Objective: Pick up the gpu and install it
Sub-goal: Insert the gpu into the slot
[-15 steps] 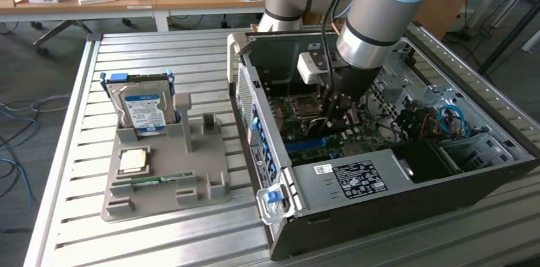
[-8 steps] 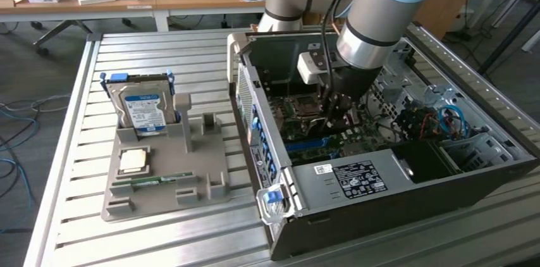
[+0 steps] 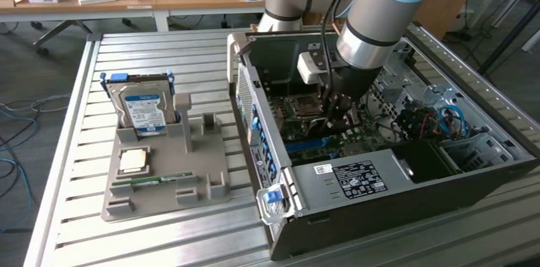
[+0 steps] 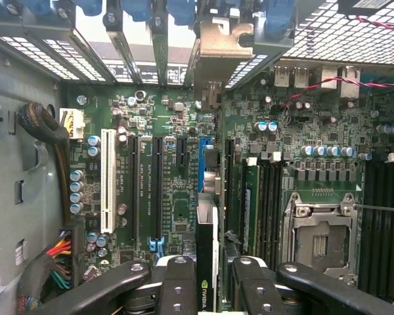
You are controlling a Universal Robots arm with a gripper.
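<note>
- One arm (image 3: 380, 14) shows in the exterior view. It comes down steeply from above into the open case (image 3: 355, 229), which lies on its side with the wrist pointing almost straight down.
- The gripper (image 3: 342, 105) is deep inside the case, just above the motherboard (image 3: 312, 134) and near the CPU socket.
- On the exterior view's left, well apart from the case, the tray (image 3: 160, 197) holds the hard drive (image 3: 143, 109) upright, with a RAM stick (image 3: 156, 180) lying near its front edge.
- In the wrist view, the gpu (image 4: 206, 249) is seen edge-on and runs away from the camera between the two fingers (image 4: 177, 279).
- The jaws are closed part-way, one pressing each face of the card, so it is firmly held.
- The card stands upright in line with the blue slot (image 4: 202, 154). Its far end reaches toward a metal bracket (image 4: 220, 42) by the rear openings.
- As for progress, the pick-up looks done and the card is at its slot.
- Whether its edge is pushed home in the slot I cannot tell.
- The grip has not been let go, so the install is not yet finished.
</note>
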